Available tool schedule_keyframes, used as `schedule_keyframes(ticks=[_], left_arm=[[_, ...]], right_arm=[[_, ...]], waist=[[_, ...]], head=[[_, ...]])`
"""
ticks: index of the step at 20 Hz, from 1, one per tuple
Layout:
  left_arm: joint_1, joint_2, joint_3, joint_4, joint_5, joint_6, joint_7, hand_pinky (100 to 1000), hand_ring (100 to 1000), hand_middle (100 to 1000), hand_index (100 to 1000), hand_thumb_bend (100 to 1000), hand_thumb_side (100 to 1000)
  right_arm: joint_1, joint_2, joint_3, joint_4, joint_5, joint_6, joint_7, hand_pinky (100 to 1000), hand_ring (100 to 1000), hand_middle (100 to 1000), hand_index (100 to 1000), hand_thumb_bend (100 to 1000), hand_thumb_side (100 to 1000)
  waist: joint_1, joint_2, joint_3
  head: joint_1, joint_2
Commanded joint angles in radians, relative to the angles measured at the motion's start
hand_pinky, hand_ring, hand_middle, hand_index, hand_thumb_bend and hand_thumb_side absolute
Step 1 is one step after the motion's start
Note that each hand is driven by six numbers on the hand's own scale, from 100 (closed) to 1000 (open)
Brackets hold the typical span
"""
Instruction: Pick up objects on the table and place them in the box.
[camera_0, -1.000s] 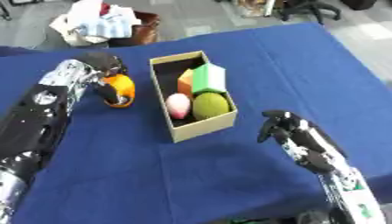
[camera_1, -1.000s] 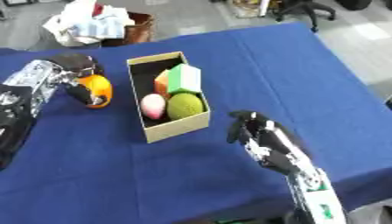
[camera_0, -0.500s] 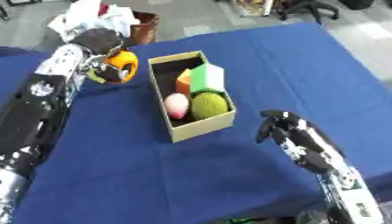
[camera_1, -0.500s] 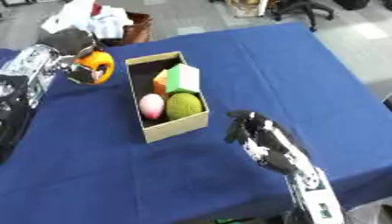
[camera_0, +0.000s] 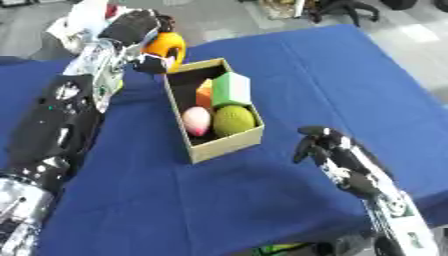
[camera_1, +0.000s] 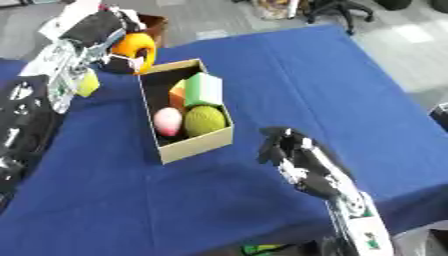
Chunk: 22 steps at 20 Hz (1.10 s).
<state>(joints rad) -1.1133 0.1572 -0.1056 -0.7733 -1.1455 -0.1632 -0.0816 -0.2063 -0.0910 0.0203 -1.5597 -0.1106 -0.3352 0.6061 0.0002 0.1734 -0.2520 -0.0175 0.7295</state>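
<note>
Left eye view, near edge: my right robot hand (camera_0: 337, 155) is held above the blue cloth-covered worktop (camera_0: 350, 80), just right of the box, fingers loosely curled, holding nothing and touching no task object. Idle.

Centre: open rectangular cardboard box (camera_0: 229, 144). Contents, near to far: round green textured ball (camera_0: 233, 120) beside a pink egg-shaped object (camera_0: 197, 120), then a green block (camera_0: 231, 89) leaning against an orange block (camera_0: 204, 93). Far end of the box looks bare.

Far left: my left robot hand (camera_0: 133, 30) has its fingers wrapped round a rounded orange-and-black object (camera_0: 166, 48), lifted off the worktop and hanging just beyond the box's far-left corner, close to the rim. Exact shape of the object not resolvable.

Right eye view also shows a small yellow-green object (camera_1: 87, 83) on the worktop left of the box, partly behind my left arm.

Step in hand, as I judge it: carry and release. To do it well, bring the object over the bare far end, keep it above the rim, lower before uncurling. Risk: clipping the corner and shifting the box.
</note>
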Motion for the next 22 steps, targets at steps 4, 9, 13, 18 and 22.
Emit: schedule_keyframes(ticks=[4, 9, 13, 18, 22], left_arm=[[-0.017, -0.013, -0.048, -0.004, 0.089, -0.011, -0.041, 685, 599, 552, 724, 100, 249], [-0.013, -0.005, -0.059, -0.01, 0.063, -0.019, -0.098, 734, 690, 671, 814, 100, 255], [-0.01, -0.006, -0.055, -0.011, 0.04, -0.013, -0.093, 764, 738, 734, 859, 100, 252], [-0.008, -0.003, -0.064, -0.02, 0.006, -0.024, -0.053, 843, 831, 833, 911, 149, 587], [-0.009, 0.003, -0.069, -0.025, -0.018, -0.05, -0.061, 896, 891, 897, 943, 269, 811]], right_arm=[[-0.015, 0.0, 0.003, -0.011, -0.007, -0.001, 0.006, 586, 575, 563, 827, 100, 453], [-0.015, 0.0, 0.002, -0.012, -0.008, 0.0, 0.006, 586, 575, 563, 827, 100, 453], [-0.014, -0.001, 0.003, -0.012, -0.008, 0.0, 0.007, 586, 575, 563, 827, 100, 452], [-0.014, -0.001, 0.003, -0.011, -0.007, 0.0, 0.007, 586, 575, 563, 827, 100, 452], [-0.013, -0.002, 0.002, -0.012, -0.006, 0.0, 0.007, 586, 575, 562, 827, 100, 453]], waist=[[-0.015, -0.012, -0.004], [-0.014, -0.014, -0.001], [-0.014, -0.014, 0.0], [-0.014, -0.013, 0.001], [-0.012, -0.014, 0.001]], head=[[0.005, -0.005], [0.0, -0.008], [-0.002, -0.008], [-0.004, -0.005], [-0.007, -0.006]])
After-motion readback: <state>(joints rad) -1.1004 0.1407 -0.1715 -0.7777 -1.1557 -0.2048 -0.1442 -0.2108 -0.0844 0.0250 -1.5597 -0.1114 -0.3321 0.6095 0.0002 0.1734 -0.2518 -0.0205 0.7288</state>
